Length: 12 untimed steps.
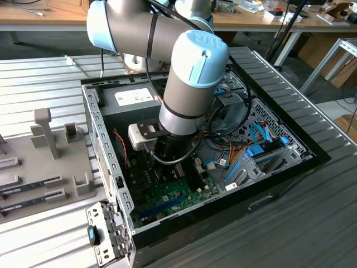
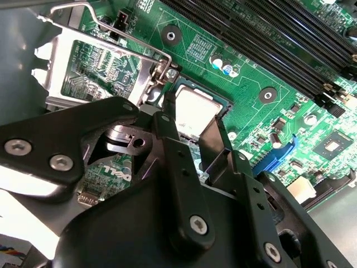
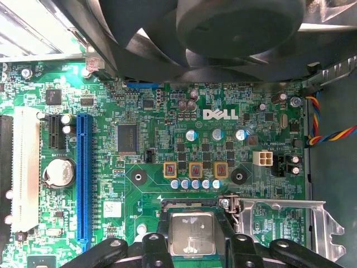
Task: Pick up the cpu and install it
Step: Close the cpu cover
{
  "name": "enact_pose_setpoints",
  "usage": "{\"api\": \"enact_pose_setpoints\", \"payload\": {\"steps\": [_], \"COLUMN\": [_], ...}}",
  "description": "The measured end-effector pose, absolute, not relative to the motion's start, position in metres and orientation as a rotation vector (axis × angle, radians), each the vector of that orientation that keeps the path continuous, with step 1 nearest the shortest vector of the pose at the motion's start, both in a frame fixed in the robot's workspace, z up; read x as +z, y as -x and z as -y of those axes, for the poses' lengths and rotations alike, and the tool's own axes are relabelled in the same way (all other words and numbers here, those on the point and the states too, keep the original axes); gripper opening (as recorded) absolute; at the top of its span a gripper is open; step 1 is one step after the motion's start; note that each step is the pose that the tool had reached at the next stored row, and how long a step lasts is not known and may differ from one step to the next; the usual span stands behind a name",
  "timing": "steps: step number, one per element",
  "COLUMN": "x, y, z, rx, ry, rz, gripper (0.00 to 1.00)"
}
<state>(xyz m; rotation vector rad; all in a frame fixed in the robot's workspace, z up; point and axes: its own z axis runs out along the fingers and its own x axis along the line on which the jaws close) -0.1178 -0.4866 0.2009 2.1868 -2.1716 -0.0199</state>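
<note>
Down inside the open computer case (image 1: 268, 167), the pincer (image 2: 192, 114) stands with its two black fingers (image 2: 167, 120) either side of the cpu (image 2: 194, 109), which lies in its socket on the green motherboard (image 3: 167, 139); whether they grip it I cannot tell. Three orange-ringed parts (image 3: 196, 170) sit in a row near the socket.

A ribbed metal worktop (image 1: 50, 72) spreads across the exterior view — pale where light strikes it, darker toward the exterior view's right. Behind runs a long wooden bench (image 1: 44, 19) strewn with small clutter, a grey floor (image 1: 39, 42) beneath it — and cardboard boxes (image 1: 329, 50) stacked at the far right.
</note>
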Motion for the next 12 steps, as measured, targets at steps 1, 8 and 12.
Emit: {"api": "enact_pose_setpoints", "payload": {"steps": [1,8,12], "x": [0.2009,0.2021,0.2053], "y": [0.1182,0.1204,0.1205], "z": [0.4867,0.4877,0.4877], "rx": [-0.02,-0.02,-0.02], "ry": [-2.187,-2.179,-2.171], "rz": [2.172,2.18,2.189], "gripper": [0.42,0.42,0.42]}}
